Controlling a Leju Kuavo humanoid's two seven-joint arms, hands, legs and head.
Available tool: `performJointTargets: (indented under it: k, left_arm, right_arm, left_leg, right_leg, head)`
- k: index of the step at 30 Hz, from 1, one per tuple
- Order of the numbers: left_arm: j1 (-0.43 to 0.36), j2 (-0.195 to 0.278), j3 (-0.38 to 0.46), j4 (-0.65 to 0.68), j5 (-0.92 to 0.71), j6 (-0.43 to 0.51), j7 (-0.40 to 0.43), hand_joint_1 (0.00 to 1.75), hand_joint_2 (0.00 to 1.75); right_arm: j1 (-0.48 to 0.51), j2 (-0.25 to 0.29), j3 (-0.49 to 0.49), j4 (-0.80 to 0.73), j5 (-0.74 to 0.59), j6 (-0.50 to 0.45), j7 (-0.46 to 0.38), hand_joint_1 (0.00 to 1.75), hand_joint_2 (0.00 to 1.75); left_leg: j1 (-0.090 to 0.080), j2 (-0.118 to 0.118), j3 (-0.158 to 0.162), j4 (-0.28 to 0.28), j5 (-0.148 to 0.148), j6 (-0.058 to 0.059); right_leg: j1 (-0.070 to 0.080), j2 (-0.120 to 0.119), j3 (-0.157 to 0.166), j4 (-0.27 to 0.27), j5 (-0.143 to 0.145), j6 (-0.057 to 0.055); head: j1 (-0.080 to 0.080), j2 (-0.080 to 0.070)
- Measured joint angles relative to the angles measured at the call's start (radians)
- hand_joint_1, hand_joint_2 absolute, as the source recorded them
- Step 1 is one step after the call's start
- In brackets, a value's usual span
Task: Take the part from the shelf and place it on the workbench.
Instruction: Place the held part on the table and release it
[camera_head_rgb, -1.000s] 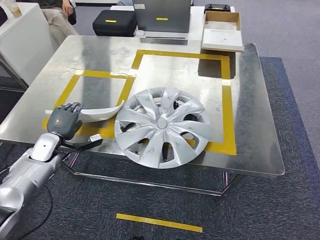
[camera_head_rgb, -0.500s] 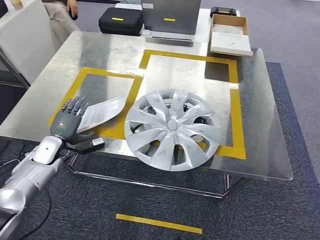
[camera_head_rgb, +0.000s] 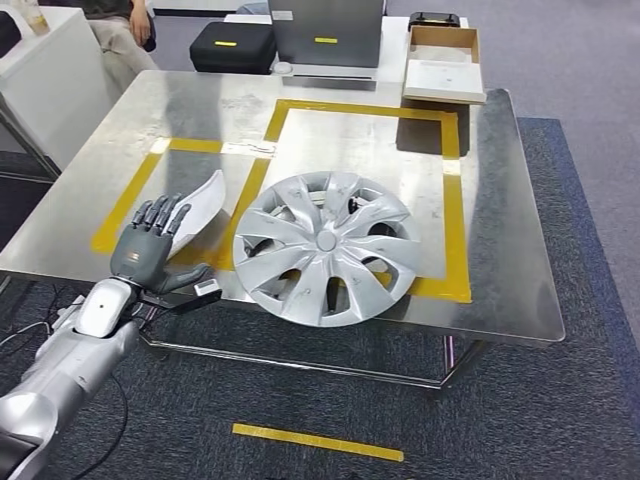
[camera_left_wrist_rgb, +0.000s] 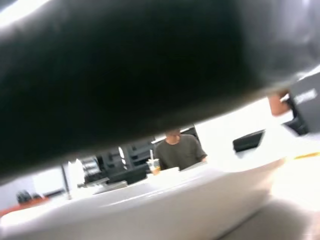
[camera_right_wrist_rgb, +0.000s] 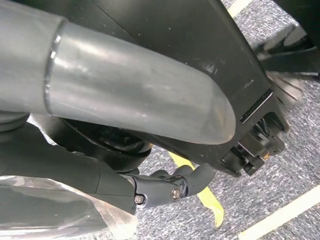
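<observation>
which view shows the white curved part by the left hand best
The head view: the white curved part lies tilted on the workbench, just beyond the left hand. The left wrist view gives only a blurred white edge up close. The right wrist view looks at the floor.

Silver hubcap (camera_head_rgb: 326, 246); yellow tape (camera_head_rgb: 455, 205)

head view looks down over the left hand (camera_head_rgb: 145, 250) onto the workbench (camera_head_rgb: 498, 250); left wrist view sits close behind it, sharing the white part (camera_head_rgb: 198, 205)
</observation>
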Motion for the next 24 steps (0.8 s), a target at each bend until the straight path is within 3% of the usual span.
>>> performJointTargets:
  k: [1, 2, 4, 5, 7, 9, 10, 12, 14, 15, 16, 17, 19, 21, 22, 24]
  left_arm:
    - [0.013, -0.008, 0.005, -0.025, 0.003, 0.000, -0.003, 0.00, 0.00]
    - [0.022, -0.015, 0.009, -0.046, 0.003, 0.000, -0.004, 0.00, 0.00]
    - [0.030, -0.026, 0.017, -0.081, 0.004, 0.000, -0.004, 0.00, 0.00]
    - [0.030, -0.030, 0.021, -0.095, 0.004, 0.000, -0.004, 0.00, 0.00]
    - [0.033, -0.036, 0.028, -0.116, 0.004, 0.000, -0.004, 0.00, 0.00]
    - [0.038, -0.041, 0.032, -0.128, 0.005, 0.000, -0.004, 0.00, 0.00]
    - [0.039, -0.044, 0.033, -0.133, 0.005, 0.001, -0.004, 0.00, 0.00]
    - [0.040, -0.050, 0.034, -0.140, 0.005, 0.001, -0.004, 0.00, 0.00]
    - [0.043, -0.053, 0.035, -0.144, 0.010, 0.001, -0.007, 0.00, 0.00]
    - [0.047, -0.054, 0.036, -0.146, 0.016, 0.001, -0.012, 0.00, 0.00]
    - [0.052, -0.057, 0.039, -0.151, 0.025, 0.001, -0.019, 0.00, 0.00]
    - [0.059, -0.061, 0.042, -0.160, 0.034, 0.001, -0.028, 0.00, 0.00]
    - [0.076, -0.074, 0.049, -0.189, 0.044, 0.001, -0.040, 0.00, 0.00]
    - [0.095, -0.088, 0.053, -0.232, 0.046, 0.002, -0.043, 0.00, 0.00]
    - [0.104, -0.096, 0.054, -0.254, 0.047, 0.002, -0.044, 0.00, 0.00]
    - [0.124, -0.111, 0.055, -0.295, 0.053, 0.002, -0.051, 0.00, 0.00]
  right_arm:
    - [-0.001, 0.000, 0.001, 0.000, -0.001, -0.001, 0.000, 0.00, 0.00]
    - [-0.002, 0.000, 0.001, 0.000, -0.001, -0.001, 0.000, 0.00, 0.00]
    - [-0.004, 0.001, 0.001, 0.000, -0.001, -0.002, 0.000, 0.00, 0.00]
    - [-0.005, 0.002, 0.002, 0.000, -0.002, -0.002, 0.000, 0.00, 0.00]
    - [-0.005, 0.002, 0.002, 0.000, -0.002, -0.004, 0.001, 0.00, 0.00]
    - [-0.005, 0.002, 0.002, 0.000, -0.002, -0.004, 0.002, 0.00, 0.00]
    - [-0.005, 0.002, 0.002, 0.000, -0.002, -0.004, 0.002, 0.00, 0.00]
    - [-0.007, 0.002, 0.002, 0.000, -0.002, -0.005, 0.002, 0.00, 0.00]
    - [-0.009, 0.002, 0.002, 0.000, -0.001, -0.006, 0.002, 0.00, 0.00]
    - [-0.010, 0.002, 0.002, 0.000, -0.001, -0.007, 0.003, 0.00, 0.00]
    - [-0.010, 0.002, 0.002, 0.000, -0.001, -0.007, 0.005, 0.00, 0.00]
    - [-0.009, 0.002, 0.002, 0.000, -0.001, -0.008, 0.007, 0.00, 0.00]
    - [-0.006, 0.002, 0.002, 0.000, -0.001, -0.010, 0.013, 0.00, 0.00]
    - [-0.003, 0.003, 0.002, 0.000, -0.001, -0.014, 0.025, 0.00, 0.00]
    - [-0.002, 0.004, 0.003, 0.000, -0.001, -0.017, 0.035, 0.00, 0.00]
    - [0.000, 0.007, 0.003, 0.001, -0.001, -0.021, 0.058, 0.00, 0.00]
  left_leg:
    - [0.000, 0.000, 0.015, -0.001, 0.001, 0.001]
    - [0.000, 0.000, 0.049, -0.041, 0.017, 0.002]
    - [-0.001, 0.000, 0.145, -0.186, 0.059, 0.009]
    - [-0.003, -0.001, 0.179, -0.244, 0.072, 0.013]
    - [-0.009, -0.002, 0.199, -0.288, 0.079, 0.024]
    - [-0.009, 0.000, 0.189, -0.289, 0.096, 0.037]
    - [-0.007, 0.002, 0.182, -0.291, 0.107, 0.044]
    - [-0.002, 0.006, 0.160, -0.294, 0.130, 0.056]
    - [-0.004, 0.006, 0.130, -0.293, 0.152, 0.061]
    - [-0.005, 0.006, 0.115, -0.292, 0.163, 0.061]
    - [-0.006, 0.006, 0.100, -0.291, 0.174, 0.061]
    - [-0.006, 0.006, 0.086, -0.290, 0.183, 0.060]
    - [-0.007, 0.006, 0.061, -0.285, 0.200, 0.055]
    - [-0.009, 0.005, 0.043, -0.278, 0.217, 0.046]
    - [-0.010, 0.005, 0.038, -0.278, 0.225, 0.040]
    - [-0.010, 0.005, 0.033, -0.280, 0.241, 0.030]
  right_leg:
    - [0.000, 0.000, -0.008, 0.000, 0.006, 0.002]
    - [0.000, 0.000, -0.015, 0.000, 0.013, 0.004]
    - [0.002, 0.001, -0.028, 0.001, 0.027, 0.010]
    - [0.003, 0.002, -0.032, 0.001, 0.034, 0.015]
    - [0.005, 0.003, -0.036, -0.001, 0.047, 0.026]
    - [0.004, 0.004, -0.040, -0.003, 0.056, 0.037]
    - [0.004, 0.004, -0.049, 0.004, 0.043, 0.042]
    - [0.005, 0.003, -0.075, 0.073, -0.035, 0.049]
    - [0.005, 0.003, -0.100, 0.200, -0.129, 0.054]
    - [0.006, 0.003, -0.100, 0.249, -0.150, 0.056]
    - [0.006, 0.003, -0.088, 0.271, -0.150, 0.057]
    - [0.006, 0.003, -0.060, 0.256, -0.131, 0.057]
    - [0.005, 0.002, 0.034, 0.140, -0.091, 0.054]
    - [0.006, 0.003, 0.122, 0.010, -0.091, 0.048]
    - [0.007, 0.003, 0.141, -0.024, -0.099, 0.044]
    - [0.006, 0.002, 0.137, -0.039, -0.093, 0.033]
  head:
    - [0.000, 0.000]
    - [0.000, 0.000]
    - [0.000, 0.000]
    - [0.001, 0.000]
    - [0.001, 0.000]
    - [0.001, 0.000]
    - [0.002, 0.000]
    - [0.007, 0.000]
    - [0.010, 0.000]
    - [0.010, 0.000]
    - [0.010, 0.000]
    - [0.010, 0.000]
    - [0.010, 0.000]
    - [0.009, 0.000]
    - [0.009, 0.000]
    - [0.009, 0.000]
